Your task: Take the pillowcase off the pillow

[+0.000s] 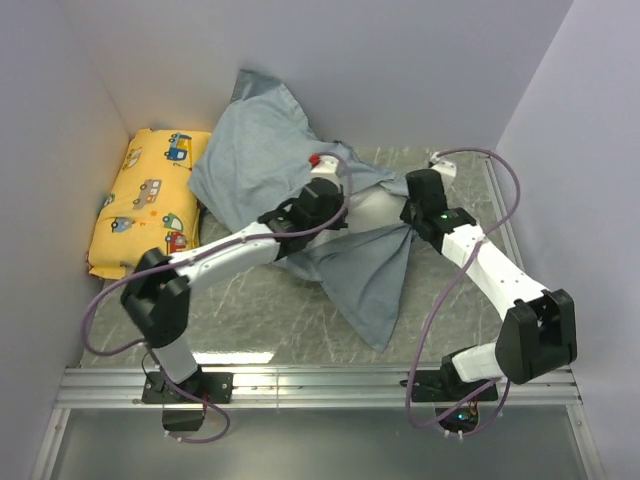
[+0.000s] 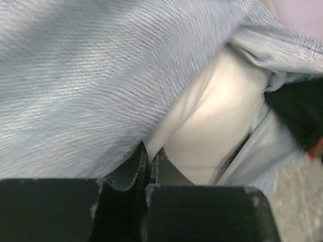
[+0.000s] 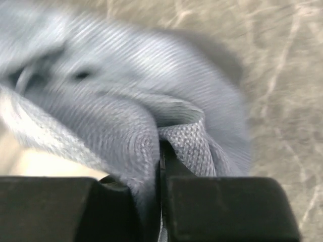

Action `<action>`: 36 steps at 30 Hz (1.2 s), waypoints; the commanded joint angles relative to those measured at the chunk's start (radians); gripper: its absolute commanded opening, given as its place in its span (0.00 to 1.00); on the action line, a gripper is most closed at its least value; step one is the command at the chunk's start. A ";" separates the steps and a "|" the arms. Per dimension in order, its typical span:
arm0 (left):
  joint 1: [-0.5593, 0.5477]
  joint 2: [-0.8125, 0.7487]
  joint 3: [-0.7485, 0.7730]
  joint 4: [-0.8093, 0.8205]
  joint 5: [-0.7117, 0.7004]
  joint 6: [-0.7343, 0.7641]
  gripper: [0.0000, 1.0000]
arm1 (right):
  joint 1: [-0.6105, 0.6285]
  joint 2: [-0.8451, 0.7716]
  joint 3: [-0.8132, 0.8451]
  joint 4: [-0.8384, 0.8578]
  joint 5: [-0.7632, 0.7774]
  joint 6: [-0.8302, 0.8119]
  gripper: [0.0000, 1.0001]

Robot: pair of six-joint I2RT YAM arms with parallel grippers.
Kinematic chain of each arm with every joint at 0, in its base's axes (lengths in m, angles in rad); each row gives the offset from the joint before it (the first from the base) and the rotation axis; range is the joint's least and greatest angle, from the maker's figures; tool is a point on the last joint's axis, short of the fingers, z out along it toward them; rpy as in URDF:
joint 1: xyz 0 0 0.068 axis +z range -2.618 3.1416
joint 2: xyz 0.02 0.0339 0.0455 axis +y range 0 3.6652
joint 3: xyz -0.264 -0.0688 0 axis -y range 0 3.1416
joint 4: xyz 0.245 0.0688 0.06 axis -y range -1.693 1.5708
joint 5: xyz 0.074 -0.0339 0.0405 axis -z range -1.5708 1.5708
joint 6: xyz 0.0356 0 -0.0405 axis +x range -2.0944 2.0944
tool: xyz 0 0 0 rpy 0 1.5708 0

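- Your right gripper [image 3: 160, 146] has its fingers clamped on a bunched fold of the pillowcase [image 1: 262, 150]. Grey weave is squeezed up between them, so that's a real pinch. I read this as the pulling hand.
- Your left gripper [image 2: 149, 154] has its fingers pressed together right where grey cloth meets the white pillow [image 2: 212, 116]. It looks like the anchoring hand, there to hold the stuffing back while the case slides off.
- The pillowcase sprawls across the table [image 1: 250, 320] from the back edge, left of centre, down to a loose tail pointing at the near edge. It narrows to a tight waist at your right gripper, which suggests the cloth is under tension there.
- The pillow sits around mid-table, nearer the back edge, between your two wrists. A broad white stretch is bare.
- The yellow pillow [image 1: 145, 200] lies along the left edge, out of the action.
- Hard to call: the left fingertips are buried at the seam, so I cannot tell whether they hold pillow, case or both.
- How much pillow is inside the case is hidden.
- The right wrist view is smeared, no view shows the case's opening, and from above both sets of fingertips are covered.
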 commanded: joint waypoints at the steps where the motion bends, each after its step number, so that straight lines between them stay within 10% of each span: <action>1: 0.068 -0.198 -0.053 0.023 -0.016 -0.018 0.00 | -0.121 -0.050 -0.024 0.032 -0.009 0.022 0.10; 20: 0.115 -0.614 -0.076 0.009 0.016 0.022 0.00 | -0.322 0.127 -0.128 0.308 -0.490 0.125 0.08; 30: 0.115 -0.701 -0.192 -0.044 0.051 -0.038 0.00 | -0.404 0.200 -0.115 0.363 -0.671 0.169 0.37; 36: 0.115 -0.758 -0.272 -0.073 0.070 -0.067 0.00 | -0.431 0.230 -0.105 0.414 -0.738 0.197 0.38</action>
